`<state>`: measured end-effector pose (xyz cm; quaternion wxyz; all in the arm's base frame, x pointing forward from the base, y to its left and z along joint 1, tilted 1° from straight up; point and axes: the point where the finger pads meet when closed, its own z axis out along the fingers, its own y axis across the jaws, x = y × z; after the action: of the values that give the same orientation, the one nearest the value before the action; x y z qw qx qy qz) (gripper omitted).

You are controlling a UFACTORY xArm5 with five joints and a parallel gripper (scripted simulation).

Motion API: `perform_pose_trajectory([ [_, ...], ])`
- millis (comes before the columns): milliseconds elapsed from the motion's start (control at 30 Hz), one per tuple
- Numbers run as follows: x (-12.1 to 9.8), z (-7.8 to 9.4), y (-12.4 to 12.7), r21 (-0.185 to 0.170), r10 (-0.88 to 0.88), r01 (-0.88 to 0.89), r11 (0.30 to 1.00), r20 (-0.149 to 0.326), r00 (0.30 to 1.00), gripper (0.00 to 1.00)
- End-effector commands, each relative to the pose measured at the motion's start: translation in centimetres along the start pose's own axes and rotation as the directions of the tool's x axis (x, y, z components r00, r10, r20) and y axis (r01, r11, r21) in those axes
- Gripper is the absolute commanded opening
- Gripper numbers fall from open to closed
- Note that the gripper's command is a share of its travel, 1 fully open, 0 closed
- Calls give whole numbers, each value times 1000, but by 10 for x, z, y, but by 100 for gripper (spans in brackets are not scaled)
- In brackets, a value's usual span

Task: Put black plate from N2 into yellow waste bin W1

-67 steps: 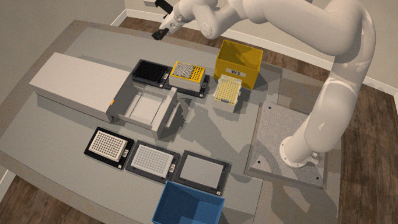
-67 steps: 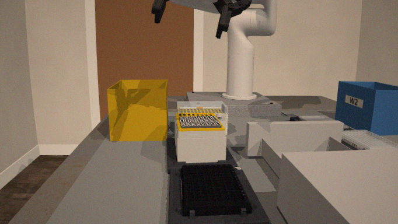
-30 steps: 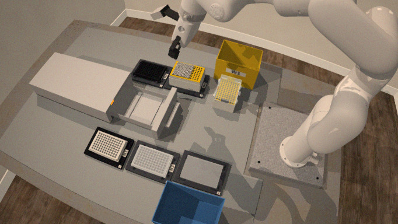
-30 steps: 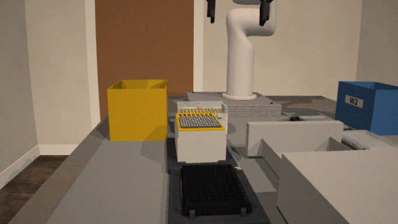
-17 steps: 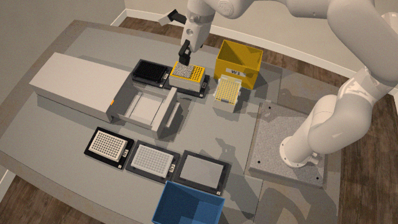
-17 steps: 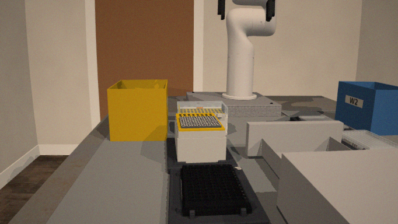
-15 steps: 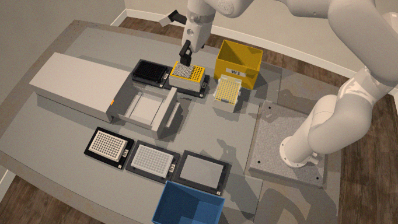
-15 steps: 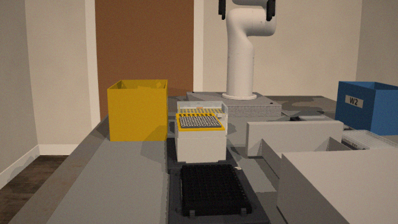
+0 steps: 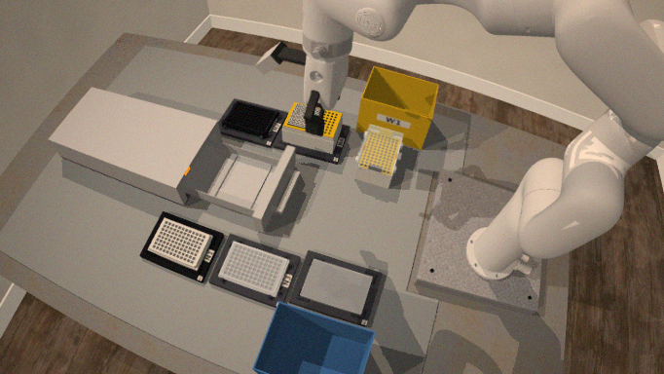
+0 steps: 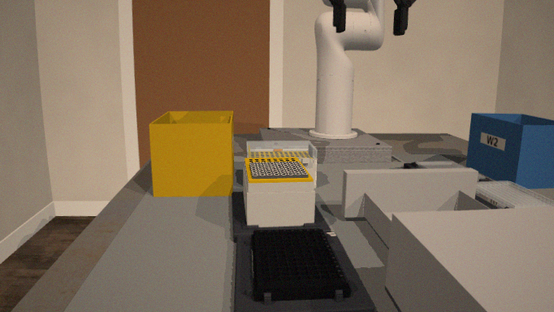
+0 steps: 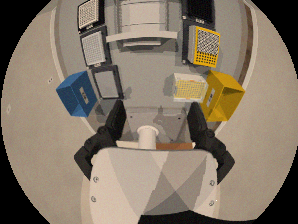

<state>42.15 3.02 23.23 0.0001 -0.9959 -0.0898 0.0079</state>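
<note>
Top view: the white arm's black-fingered gripper (image 9: 315,114) hangs high over the bench, in the upper middle of the frame, fingers spread wide with nothing between them. The flat black well plate (image 9: 249,119) lies in its dark nest (image 9: 228,130), left of the gripper and just beside a white tip box with a yellow top (image 9: 313,128). The open yellow waste bin marked W1 (image 9: 398,108) stands upright, right of that box.

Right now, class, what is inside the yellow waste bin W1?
Looking down from the top view, the yellow waste bin W1 shows only bare yellow inner walls and shadow. Its front wall hides the near part of the floor, so a flat item there cannot be ruled out.
</note>
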Motion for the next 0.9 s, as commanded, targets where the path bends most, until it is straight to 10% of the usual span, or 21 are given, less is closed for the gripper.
perform_pose_trajectory([
  [0, 4, 1, -11, -1, -2, 2, 1000, -4, 1000, 100],
  [233, 9, 12, -44, -2, -2, 2, 1000, -5, 1000, 100],
  [867, 24, 18, -32, -1, 7, -7, 1000, -5, 1000, 100],
])
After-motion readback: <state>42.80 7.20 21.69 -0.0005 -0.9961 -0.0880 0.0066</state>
